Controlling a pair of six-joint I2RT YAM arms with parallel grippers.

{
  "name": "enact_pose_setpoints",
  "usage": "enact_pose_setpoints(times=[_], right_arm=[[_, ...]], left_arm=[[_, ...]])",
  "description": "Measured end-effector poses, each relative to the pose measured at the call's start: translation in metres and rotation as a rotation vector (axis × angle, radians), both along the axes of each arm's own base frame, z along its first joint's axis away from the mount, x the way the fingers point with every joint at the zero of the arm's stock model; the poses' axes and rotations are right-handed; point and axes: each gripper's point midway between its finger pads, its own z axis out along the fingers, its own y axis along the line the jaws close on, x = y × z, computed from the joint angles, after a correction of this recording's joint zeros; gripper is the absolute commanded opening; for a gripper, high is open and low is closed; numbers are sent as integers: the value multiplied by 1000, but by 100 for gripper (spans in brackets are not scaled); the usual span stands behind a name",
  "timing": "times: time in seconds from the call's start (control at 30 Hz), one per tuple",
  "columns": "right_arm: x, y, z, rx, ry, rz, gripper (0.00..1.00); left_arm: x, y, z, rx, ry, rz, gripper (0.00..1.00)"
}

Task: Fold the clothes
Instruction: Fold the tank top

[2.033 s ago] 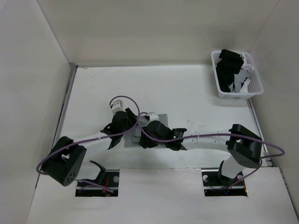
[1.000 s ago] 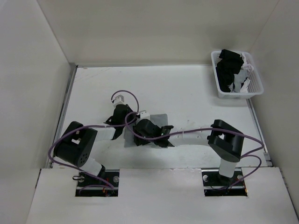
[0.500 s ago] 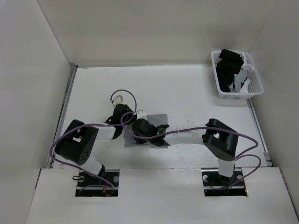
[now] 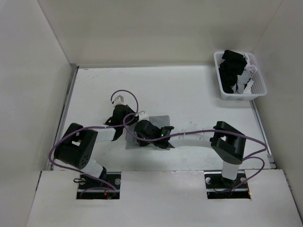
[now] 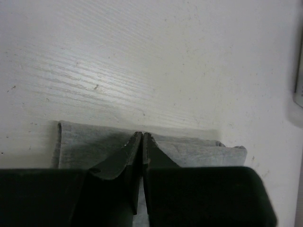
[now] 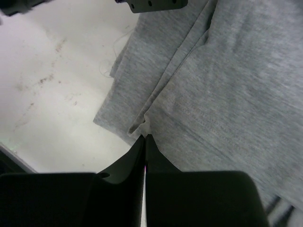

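- Grey tank top point(image 4: 160, 121) lies folded into a small flat rectangle at abt mid-desk, nearer the front edge than the back. Both arms are bent in over it and hide most of it from above.
- Left fingers point(image 5: 118, 163): pressed together, no gap btwn the tips. The tips sit right on the far edge of the grey fabric point(image 5: 83, 146), which shows to either side of them. Can't tell if any cloth is caught btwn them.
- Right fingers point(image 6: 128, 163): also pressed tight. The tips are at a hem fold near the top's corner, where a small pucker of grey knit point(image 6: 227, 90) bunches against them, so they look to be nipping the fabric there.
- In the right wrist view the layers overlap, w/ stitched hems running diagonally. The corner lies flat on the white desk point(image 6: 47, 75).
- Desk point(image 4: 189, 94) is white and a bit scuffed, w/ pale walls on three sides.
- White basket point(image 4: 259, 90) sits in the far right corner, well apart from the top. It holds black garments point(image 4: 229, 71) and some white cloth point(image 4: 246, 84).
- Purple cables point(image 4: 129, 98) loop over both arms.
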Motion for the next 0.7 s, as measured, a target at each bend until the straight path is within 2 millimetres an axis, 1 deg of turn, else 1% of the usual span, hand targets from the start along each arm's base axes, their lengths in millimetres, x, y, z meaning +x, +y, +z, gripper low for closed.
enact_pose_setpoints(times=[0.07,0.13,0.2,0.27,0.33,0.4,0.47,0.5,0.57,0.67,0.7], right_arm=[[-2,-2,14,15,-18,0,2],[-7,1,37,56,-42,11,2],[-14,5,63,108,-66,27,2],[-20,10,82,147,-81,44,3],[-24,18,93,175,-91,59,3],[-24,27,96,189,-92,69,3],[-22,38,90,190,-88,74,3],[-20,45,84,187,-84,77,3],[-17,58,68,176,-76,82,2],[-14,74,39,161,-59,84,3],[-13,79,31,160,-50,83,5]], left_arm=[[0,-2,10,-14,-18,-6,2],[0,-2,27,-32,-50,-11,2],[0,-3,51,-56,-97,-16,2],[3,-2,76,-80,-148,-14,2],[6,5,97,-96,-191,2,2],[8,15,107,-100,-210,30,2],[11,30,106,-95,-208,70,2],[11,39,101,-89,-199,97,3],[11,61,85,-73,-168,163,3],[7,106,51,-54,-92,305,5],[7,121,40,-51,-63,356,7]])
